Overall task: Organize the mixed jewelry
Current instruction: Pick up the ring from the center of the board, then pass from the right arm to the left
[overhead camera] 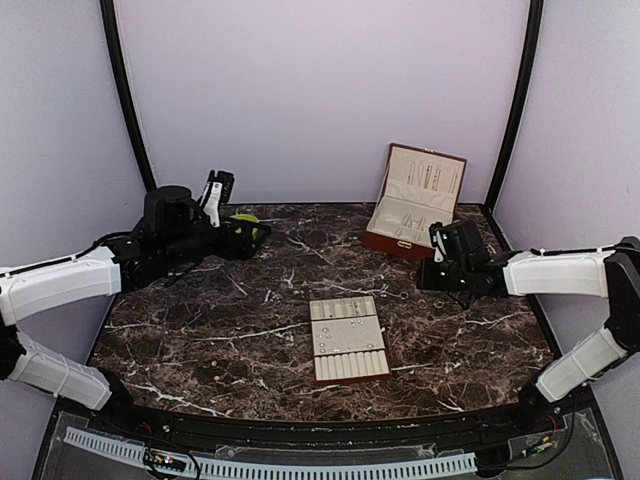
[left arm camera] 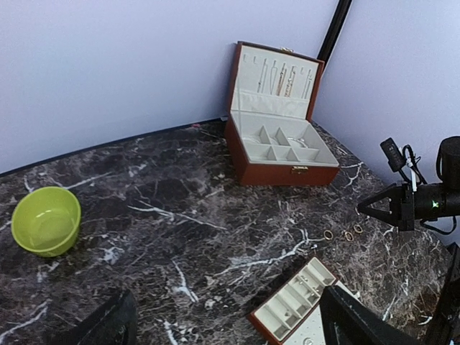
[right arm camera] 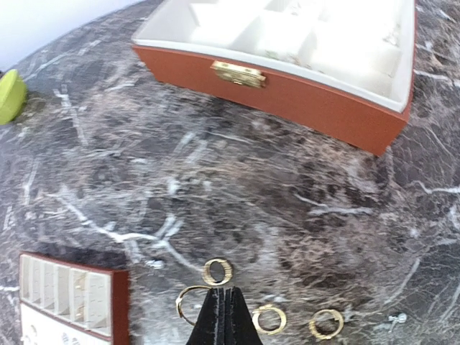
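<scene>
Small gold-toned rings lie loose on the marble: one (right arm camera: 217,271) just beyond my right fingertips, two more (right arm camera: 269,318) (right arm camera: 326,323) to the right. A thin hoop (right arm camera: 184,302) sticks out from the fingertips on the left. They also show in the left wrist view (left arm camera: 328,234). My right gripper (right arm camera: 226,293) is shut and hovers over them; it holds the thin hoop. It also shows in the top view (overhead camera: 437,262). Tiny pieces sit in the beige slotted tray (overhead camera: 347,338). My left gripper (left arm camera: 230,332) is wide open and empty, raised by the lime-green bowl (left arm camera: 47,219).
An open red-brown jewelry box (overhead camera: 415,205) with a white lining stands at the back right, its front latch (right arm camera: 237,74) facing me. A tiny stud (right arm camera: 394,317) lies right of the rings. The tray's brown edge (right arm camera: 121,302) is close to the hoop's left.
</scene>
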`<act>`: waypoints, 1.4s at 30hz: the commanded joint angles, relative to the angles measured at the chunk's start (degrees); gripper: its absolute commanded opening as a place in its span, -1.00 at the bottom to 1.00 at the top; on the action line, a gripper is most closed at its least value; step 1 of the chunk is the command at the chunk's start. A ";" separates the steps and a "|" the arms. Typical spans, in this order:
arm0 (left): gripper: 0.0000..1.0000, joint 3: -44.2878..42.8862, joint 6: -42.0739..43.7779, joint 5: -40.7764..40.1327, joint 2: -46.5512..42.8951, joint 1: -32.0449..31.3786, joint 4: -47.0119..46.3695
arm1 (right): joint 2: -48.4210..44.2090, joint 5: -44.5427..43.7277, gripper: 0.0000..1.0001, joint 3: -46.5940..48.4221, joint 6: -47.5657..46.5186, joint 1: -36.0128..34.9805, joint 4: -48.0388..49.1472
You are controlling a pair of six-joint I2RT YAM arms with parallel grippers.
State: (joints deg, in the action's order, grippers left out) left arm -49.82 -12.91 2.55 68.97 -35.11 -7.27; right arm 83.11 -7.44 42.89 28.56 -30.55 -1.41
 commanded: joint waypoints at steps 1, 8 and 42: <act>0.80 -0.72 -6.22 0.04 6.40 -4.35 -8.20 | -3.39 1.37 -1.00 -1.67 1.43 -3.73 5.73; 0.68 -6.23 -11.36 7.12 18.18 -11.51 -14.32 | -4.28 1.25 -1.00 -1.90 2.48 -10.98 11.24; -0.33 -16.49 -22.16 17.76 35.91 -15.19 -15.30 | 1.27 1.77 -1.00 2.73 -1.34 -21.27 18.80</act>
State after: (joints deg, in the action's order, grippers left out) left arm -64.77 -34.22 19.35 104.60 -50.30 -22.50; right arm 83.90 -5.93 44.34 27.81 -51.20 14.50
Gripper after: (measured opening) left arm 0.371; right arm 0.006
